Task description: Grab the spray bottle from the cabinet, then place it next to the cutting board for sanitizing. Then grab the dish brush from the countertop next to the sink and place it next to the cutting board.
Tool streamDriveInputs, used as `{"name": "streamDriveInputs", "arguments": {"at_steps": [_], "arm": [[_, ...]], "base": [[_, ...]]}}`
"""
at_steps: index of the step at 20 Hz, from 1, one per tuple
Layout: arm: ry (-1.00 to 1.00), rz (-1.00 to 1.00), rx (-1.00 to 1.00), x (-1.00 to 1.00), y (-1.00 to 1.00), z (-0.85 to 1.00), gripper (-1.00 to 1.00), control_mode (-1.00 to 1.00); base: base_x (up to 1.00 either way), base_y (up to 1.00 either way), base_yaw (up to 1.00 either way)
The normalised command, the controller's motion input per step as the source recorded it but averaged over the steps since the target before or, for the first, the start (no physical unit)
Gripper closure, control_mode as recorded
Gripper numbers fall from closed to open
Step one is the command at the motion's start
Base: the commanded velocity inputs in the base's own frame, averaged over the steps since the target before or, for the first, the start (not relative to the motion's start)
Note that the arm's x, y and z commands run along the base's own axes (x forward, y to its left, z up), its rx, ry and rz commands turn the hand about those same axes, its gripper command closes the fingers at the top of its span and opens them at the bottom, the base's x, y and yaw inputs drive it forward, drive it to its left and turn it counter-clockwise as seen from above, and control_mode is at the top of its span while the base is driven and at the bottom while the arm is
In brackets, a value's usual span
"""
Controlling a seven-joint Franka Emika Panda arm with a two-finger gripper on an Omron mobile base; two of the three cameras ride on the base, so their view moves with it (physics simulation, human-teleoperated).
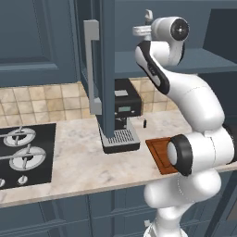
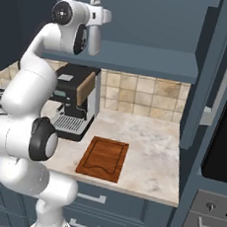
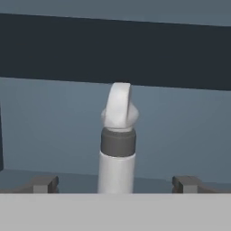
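- Pale grey, the spray bottle [image 3: 117, 149] stands upright on the cabinet [image 2: 141, 59] shelf; in the hand view we see its white trigger nozzle above a dark collar, centred between the two finger tips.
- We find the gripper [image 3: 116, 184] spread wide, one finger tip to either side of the bottle and clear of it; nothing is held.
- From the left base view, the bottle's nozzle [image 1: 144, 25] shows well above the shelf edge, just over the top of the robot's hand, with the cabinet door [image 1: 104, 69] swung open and its light grey bar handle [image 1: 94, 69] facing us.
- Below the cabinet, we note the reddish-brown cutting board [image 2: 103, 159] lying flat on the beige marbled countertop [image 2: 151, 149].
- Under the cabinet, beside the board, stands a black coffee machine [image 2: 76, 106].
- Further along the countertop from the cabinet, a black hob [image 1: 23, 152] is set into the stone.
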Motion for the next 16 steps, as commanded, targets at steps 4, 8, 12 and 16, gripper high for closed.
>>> {"name": "streamDriveInputs", "arguments": {"at_steps": [4,8,12,16], "arm": [[0.0,0.0,0.0,0.31,0.0,0.0,-1.0,-1.0],[0.0,0.0,0.0,0.31,0.0,0.0,-1.0,-1.0],[0.0,0.0,0.0,0.29,0.0,0.0,-1.0,-1.0],[0.0,0.0,0.0,0.24,0.0,0.0,1.0,-1.0]], "base": [[0.0,0.0,0.0],[0.0,0.0,0.0],[0.0,0.0,0.0],[0.0,0.0,0.0]]}}
